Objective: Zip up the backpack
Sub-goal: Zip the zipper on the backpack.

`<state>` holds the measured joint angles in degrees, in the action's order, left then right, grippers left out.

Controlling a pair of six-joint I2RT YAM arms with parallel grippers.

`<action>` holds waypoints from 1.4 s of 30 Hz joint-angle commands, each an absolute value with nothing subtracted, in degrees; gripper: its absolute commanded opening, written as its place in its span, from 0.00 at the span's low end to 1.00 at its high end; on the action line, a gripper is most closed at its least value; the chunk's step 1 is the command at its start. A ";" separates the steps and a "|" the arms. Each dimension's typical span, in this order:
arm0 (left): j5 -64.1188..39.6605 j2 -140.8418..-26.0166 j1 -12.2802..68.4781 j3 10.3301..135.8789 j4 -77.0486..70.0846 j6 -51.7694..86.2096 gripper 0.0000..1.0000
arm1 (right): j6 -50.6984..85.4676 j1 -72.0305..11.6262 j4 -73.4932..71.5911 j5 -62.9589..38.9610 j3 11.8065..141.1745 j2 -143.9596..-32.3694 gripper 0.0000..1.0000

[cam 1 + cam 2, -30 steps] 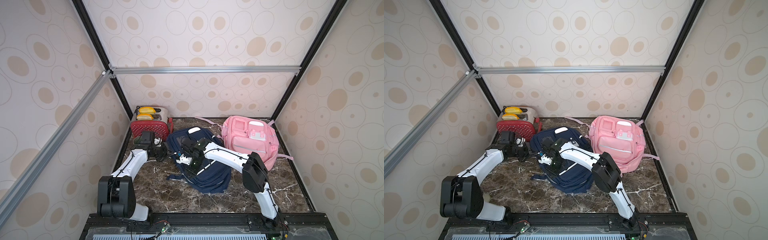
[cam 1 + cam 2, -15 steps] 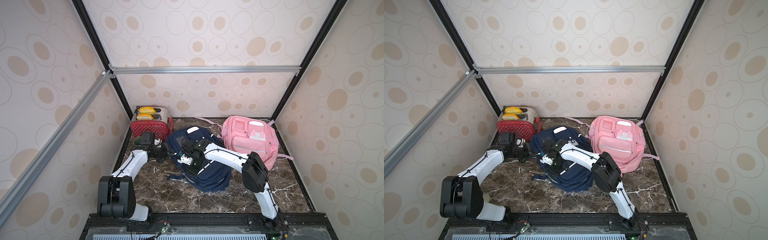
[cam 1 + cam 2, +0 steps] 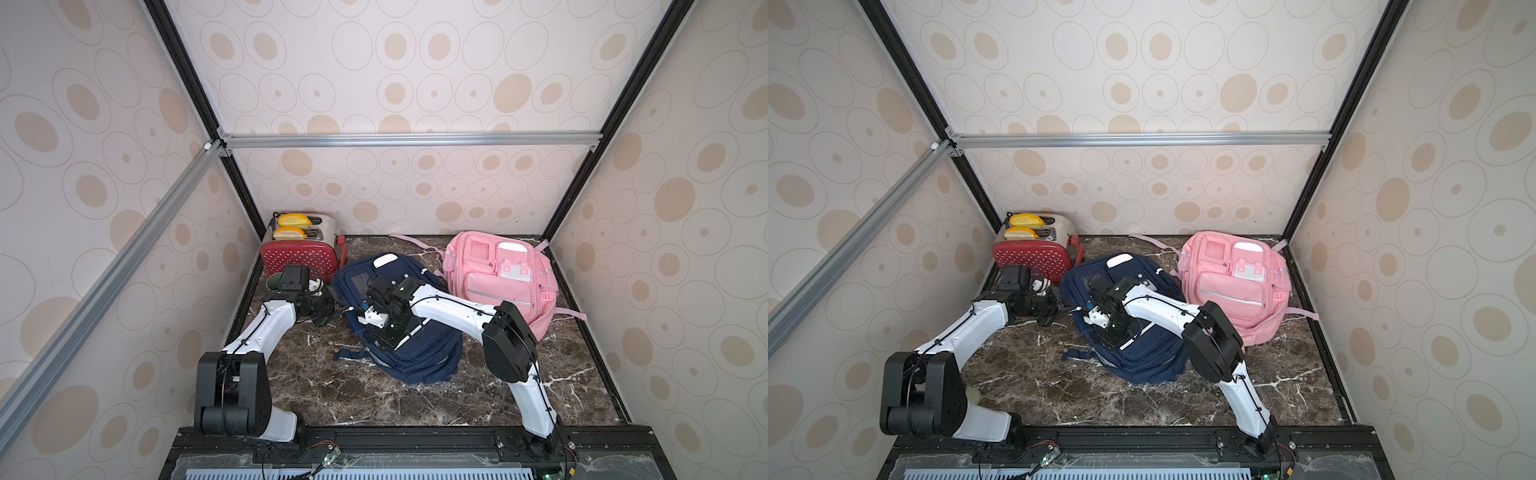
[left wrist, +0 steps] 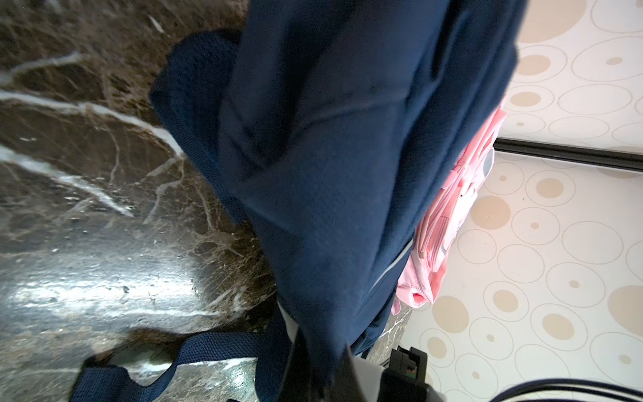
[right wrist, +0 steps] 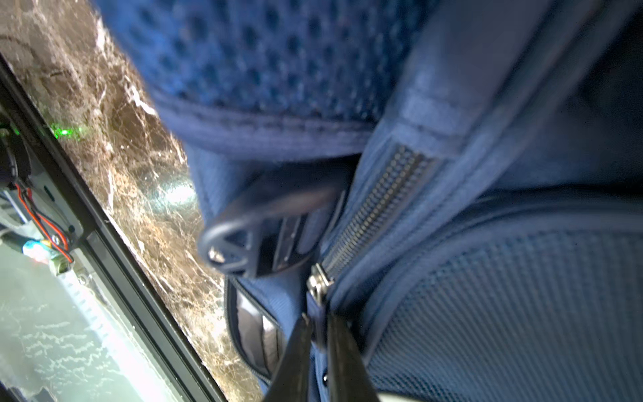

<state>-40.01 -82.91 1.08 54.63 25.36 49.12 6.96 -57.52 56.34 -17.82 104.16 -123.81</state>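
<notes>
Both top views are bright, even, sharp. Wrist views blur the backpack [image 5: 487, 313]; glare streaks the desk [image 4: 87, 289].

Backpack [image 3: 424, 357] lies between toaster [image 3: 299, 259] and second bag [image 3: 498, 286].

— What's underneath?
— A dark, white-veined marble worktop [image 3: 332, 390].
— What lies on it?
— A navy backpack [image 3: 428, 357] in the middle, a pink backpack [image 3: 498, 282] just beside it, a red toaster [image 3: 299, 257] in the back corner.
</notes>
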 commanded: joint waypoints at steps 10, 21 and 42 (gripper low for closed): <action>-42.64 -80.75 0.83 55.29 21.95 50.03 0.00 | 5.85 -57.48 65.44 -21.62 102.76 -127.01 0.00; -41.50 -87.10 -2.25 58.80 24.54 45.21 0.00 | 3.44 -57.44 70.90 -20.79 88.22 -115.92 0.00; -36.69 -98.53 -5.64 70.94 35.62 34.20 0.00 | -0.48 -49.30 76.67 -14.05 78.95 -102.23 0.00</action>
